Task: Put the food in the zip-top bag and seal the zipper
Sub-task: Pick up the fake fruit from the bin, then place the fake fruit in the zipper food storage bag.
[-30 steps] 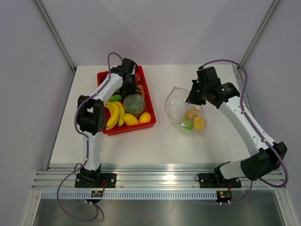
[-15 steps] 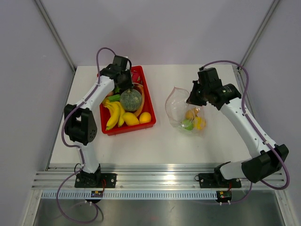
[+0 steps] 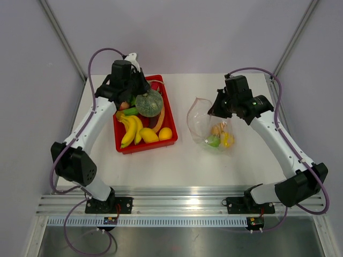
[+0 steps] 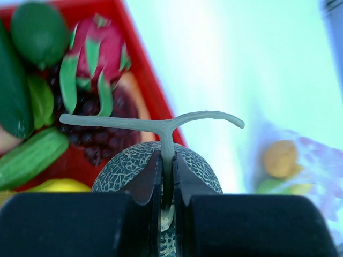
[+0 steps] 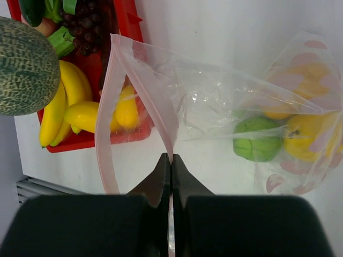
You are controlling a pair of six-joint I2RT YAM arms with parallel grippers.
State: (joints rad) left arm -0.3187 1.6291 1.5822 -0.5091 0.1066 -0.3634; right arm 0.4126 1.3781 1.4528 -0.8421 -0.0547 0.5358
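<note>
Left hand (image 4: 166,160): pressed nearly together, pinching the upright part of the melon's T-shaped stem (image 4: 155,123) between its two fingers
Melon (image 3: 149,103): hangs by the stem under the left hand, over the far right part of the tray, grey-green and netted
Tray (image 3: 144,148): red, on the left half of the bench (image 3: 177,166), its long side running near to far
Food in tray: bananas (image 3: 128,131) and a lemon (image 3: 165,133) at the near end; a cucumber (image 4: 29,158), dark grapes (image 4: 102,144) and a dragon fruit (image 4: 104,45) toward the far end
Right hand (image 5: 170,160): pressed together, pinching the edge of the bag's mouth
Bag (image 3: 201,115): clear and crinkly, on the bench right of the tray, mouth facing left toward the tray and held open in a loop
Zipper (image 5: 103,144): thin pink strip around the mouth, its two halves apart, meeting at the right hand's fingertips
Food in bag: a lime (image 5: 257,140) with a yellow fruit (image 5: 305,136) just beside it, at the closed right end
</note>
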